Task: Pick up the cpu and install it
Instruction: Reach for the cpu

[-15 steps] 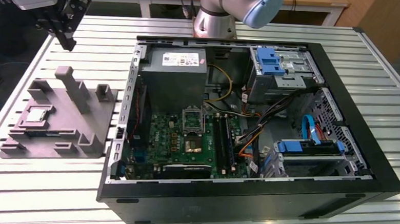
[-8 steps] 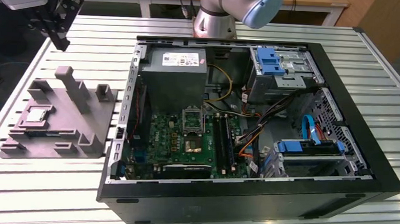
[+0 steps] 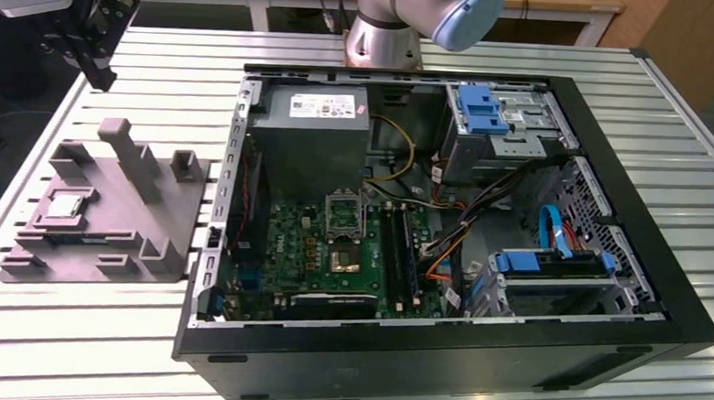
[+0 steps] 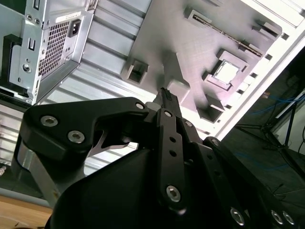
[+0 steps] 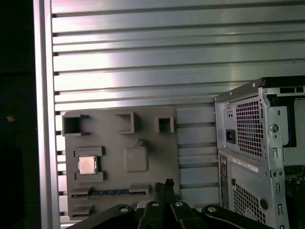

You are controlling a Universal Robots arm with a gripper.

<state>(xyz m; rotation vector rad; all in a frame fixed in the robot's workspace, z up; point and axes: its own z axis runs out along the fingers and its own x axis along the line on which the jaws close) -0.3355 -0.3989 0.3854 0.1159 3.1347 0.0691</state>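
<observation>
black tool (image 3: 100, 78) pinched together, empty, near grey moulded tray (image 3: 113, 183) with square silvery cpu (image 3: 63, 206)

You count: cpu (image 3: 63, 206) 1 | grey tray (image 3: 135, 239) 1 | open computer case (image 3: 447, 356) 1 | gripper (image 3: 99, 78) 1 | robot arm (image 3: 397, 23) 1 | table (image 3: 81, 332) 1

Findings: the cpu (image 5: 87, 164) is showing a smooth, silvery metal top. The tray (image 5: 162, 152) is presenting as matt grey moulded plastic. The table (image 5: 143, 62) is gleaming as ribbed bare metal. The computer case (image 3: 447, 356) is showing matt black outside, bare grey sheet metal inside. The gripper (image 5: 163, 185) is appearing matt black
</observation>
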